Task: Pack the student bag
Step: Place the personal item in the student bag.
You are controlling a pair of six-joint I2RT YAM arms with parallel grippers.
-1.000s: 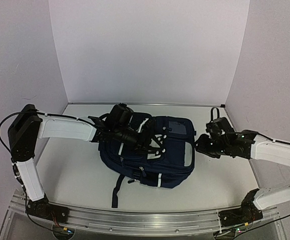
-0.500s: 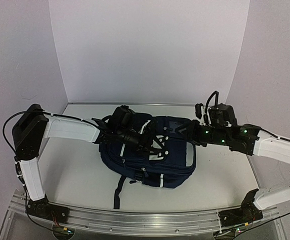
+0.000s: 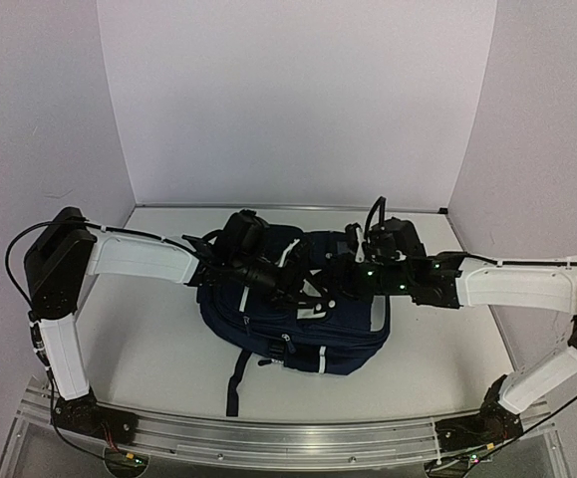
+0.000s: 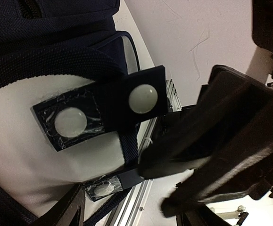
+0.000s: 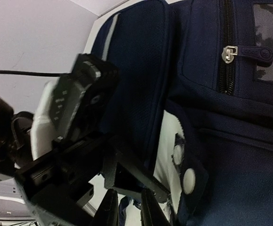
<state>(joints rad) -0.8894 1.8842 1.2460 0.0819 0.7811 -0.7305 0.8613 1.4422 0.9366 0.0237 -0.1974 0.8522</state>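
Note:
The student bag point(image 3: 268, 324), navy with light stripes, lies flat in the middle of the table. My left gripper point(image 3: 306, 289) is over its top. Its fingers stand apart, with a navy snap tab point(image 4: 103, 188) of the bag point(image 4: 32, 61) between them. The right gripper point(image 3: 340, 277) reaches in from the right and meets the left one above the bag. In the right wrist view, its jaws point(image 5: 129, 200) leave only a narrow gap, nothing between them. They sit just under a left finger point(image 5: 136, 179) by the white flap. The bag's zip pull point(image 5: 230, 52) lies shut.
A dark strap point(image 3: 231, 383) trails from the bag toward the aluminium rail point(image 3: 268, 438) at the near edge. White walls close the back and both sides. The right gripper's dark body point(image 4: 221, 141) fills the right of the left wrist view.
The right arm has swung left from beside the bag to over its top, and its jaws have narrowed. The left gripper has stayed in place.

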